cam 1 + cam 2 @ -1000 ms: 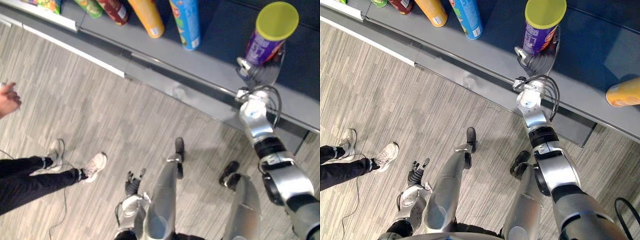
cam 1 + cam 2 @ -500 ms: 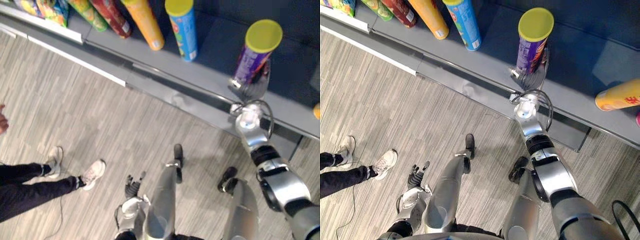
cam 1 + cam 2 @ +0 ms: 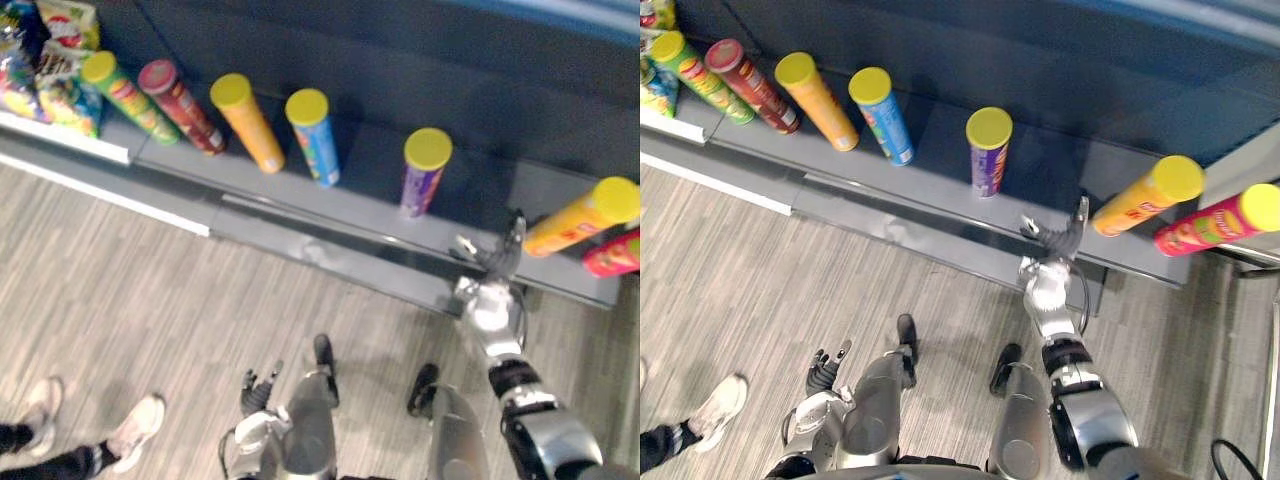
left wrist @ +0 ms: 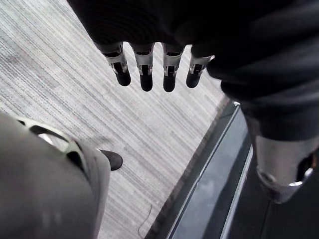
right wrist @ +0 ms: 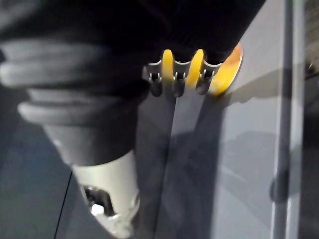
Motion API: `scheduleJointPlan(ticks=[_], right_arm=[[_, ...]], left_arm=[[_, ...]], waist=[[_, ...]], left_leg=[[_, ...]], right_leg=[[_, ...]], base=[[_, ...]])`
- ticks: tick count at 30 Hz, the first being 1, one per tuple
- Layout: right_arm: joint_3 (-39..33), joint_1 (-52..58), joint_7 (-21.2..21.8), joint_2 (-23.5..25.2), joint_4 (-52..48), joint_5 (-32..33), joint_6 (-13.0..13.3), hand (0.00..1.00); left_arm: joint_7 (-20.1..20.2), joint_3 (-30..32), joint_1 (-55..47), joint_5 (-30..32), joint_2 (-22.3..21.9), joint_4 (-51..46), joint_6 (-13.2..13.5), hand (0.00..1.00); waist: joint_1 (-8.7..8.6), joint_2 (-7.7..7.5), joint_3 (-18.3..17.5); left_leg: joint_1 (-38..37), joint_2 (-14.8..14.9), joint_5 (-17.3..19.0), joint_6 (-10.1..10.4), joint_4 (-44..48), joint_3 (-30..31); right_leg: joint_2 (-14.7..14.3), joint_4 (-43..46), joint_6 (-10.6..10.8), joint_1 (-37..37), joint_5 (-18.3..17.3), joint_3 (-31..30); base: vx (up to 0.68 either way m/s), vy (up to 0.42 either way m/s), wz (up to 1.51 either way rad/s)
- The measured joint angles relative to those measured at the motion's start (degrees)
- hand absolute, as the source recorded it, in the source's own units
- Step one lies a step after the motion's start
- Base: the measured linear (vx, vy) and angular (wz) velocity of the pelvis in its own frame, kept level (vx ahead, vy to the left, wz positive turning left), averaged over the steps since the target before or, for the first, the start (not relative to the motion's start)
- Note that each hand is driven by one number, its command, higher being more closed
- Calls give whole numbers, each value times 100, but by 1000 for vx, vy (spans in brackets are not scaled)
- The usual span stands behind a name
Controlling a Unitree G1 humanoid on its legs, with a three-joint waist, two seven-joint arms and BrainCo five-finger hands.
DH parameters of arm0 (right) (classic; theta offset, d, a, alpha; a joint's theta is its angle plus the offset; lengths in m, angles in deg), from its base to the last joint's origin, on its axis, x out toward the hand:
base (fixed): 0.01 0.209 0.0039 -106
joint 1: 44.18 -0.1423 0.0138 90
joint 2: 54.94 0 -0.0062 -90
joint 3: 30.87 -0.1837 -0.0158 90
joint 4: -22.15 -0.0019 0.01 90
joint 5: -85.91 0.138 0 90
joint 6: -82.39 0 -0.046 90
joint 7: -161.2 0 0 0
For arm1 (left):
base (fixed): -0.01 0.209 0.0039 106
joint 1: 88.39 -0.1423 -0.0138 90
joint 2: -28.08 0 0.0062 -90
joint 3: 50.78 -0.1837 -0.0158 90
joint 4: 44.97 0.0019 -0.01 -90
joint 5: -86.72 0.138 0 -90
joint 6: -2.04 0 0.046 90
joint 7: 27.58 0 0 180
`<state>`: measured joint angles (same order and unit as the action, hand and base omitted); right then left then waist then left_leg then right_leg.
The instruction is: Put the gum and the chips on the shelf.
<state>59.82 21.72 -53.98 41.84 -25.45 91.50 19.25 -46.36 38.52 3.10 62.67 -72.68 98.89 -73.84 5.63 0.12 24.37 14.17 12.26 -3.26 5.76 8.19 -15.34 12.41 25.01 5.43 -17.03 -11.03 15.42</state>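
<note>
— Chips?
— The yellow-lidded purple chip tube [image 3: 988, 152] stands on the grey shelf [image 3: 940, 172]; my right hand [image 3: 1060, 240] is nearby, fingers spread, empty.
— Handling?
— Light, stiff, tippy, I'd say; grip mid-body.

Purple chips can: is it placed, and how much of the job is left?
Done: the purple chips can stands upright on the shelf, free of both hands. In hand: nothing; the right hand is open by the shelf edge, and the left hand hangs open, low. Left: the gum, whose place I cannot tell.
</note>
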Motion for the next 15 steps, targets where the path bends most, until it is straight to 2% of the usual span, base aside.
scheduleJointPlan(ticks=[2, 6, 8, 10, 15], right_arm=[[-87, 591, 178, 52, -350, -2, -3, 0], [61, 1916, 880, 122, -688, -60, -39, 0], [284, 2578, 1407, 142, -876, -69, -180, 0], [439, 3172, 1957, 201, -841, -89, -422, 0], [426, 3627, 2455, 446, -77, -59, -793, 0]], left_arm=[[78, 121, -104, 1, 12, 32, -55, 0], [173, 297, -515, 18, 21, 101, -108, 0], [342, 347, -739, 18, 47, 137, -148, 0], [711, 347, -856, -54, 84, 314, -127, 0], [1191, 466, -1054, -281, 67, 442, -96, 0]], waist=[[-116, -67, -54], [-264, -205, -616], [-370, -236, -911], [-422, -230, -1192], [-571, -261, -1525]], left_leg=[[-242, 21, -35, 22, -177, -51], [-681, -5, -110, 80, -730, -278], [-1023, -40, -125, 103, -1019, -450], [-1354, -109, -126, 106, -1266, -579], [-1581, -182, -114, 122, -1363, -616]], right_leg=[[-101, -322, 14, 272, 134, -7], [-276, -1019, 88, 653, 365, -113], [-345, -1339, 133, 930, 471, -212], [-349, -1527, 172, 1174, 494, -290], [-333, -1775, 242, 1455, 543, -304]], base=[[145, 8, -18], [170, 39, -23], [193, 52, -33], [156, 52, -22], [82, 34, -2]])
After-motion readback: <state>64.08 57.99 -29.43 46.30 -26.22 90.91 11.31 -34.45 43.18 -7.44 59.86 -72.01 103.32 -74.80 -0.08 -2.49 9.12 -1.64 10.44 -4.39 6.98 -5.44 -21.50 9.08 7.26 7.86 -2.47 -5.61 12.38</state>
